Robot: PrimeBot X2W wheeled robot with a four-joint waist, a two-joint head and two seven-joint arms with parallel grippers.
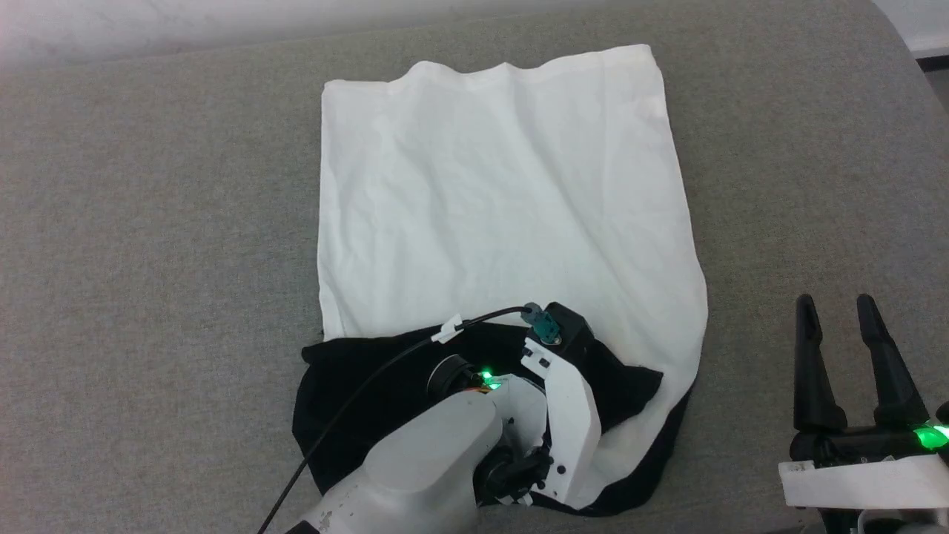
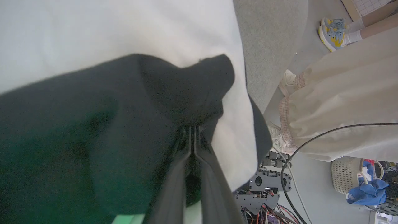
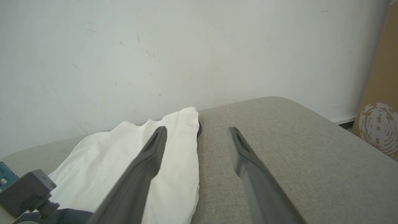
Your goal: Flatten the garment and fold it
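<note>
At six o'clock on the soft white-and-black T-shirt (image 1: 504,193), the left gripper (image 2: 192,128) pinched its black part; one-sided pulling might bunch it, while the right gripper (image 1: 841,315) stood spread.

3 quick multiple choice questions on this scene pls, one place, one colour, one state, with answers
1. Where is the right claw? A over the white panel; B over the bare grey cushion beside the shirt; C under the shirt
2. What colour is the fabric in the left claw? A white; B grey; C black
3. How is the right claw? A open and empty; B shut on a sleeve; C shut and empty
Answers: 1 B, it hovers right of the shirt's edge; 2 C, it pinches a black fold; 3 A, its jaws stand apart with nothing between.
</note>
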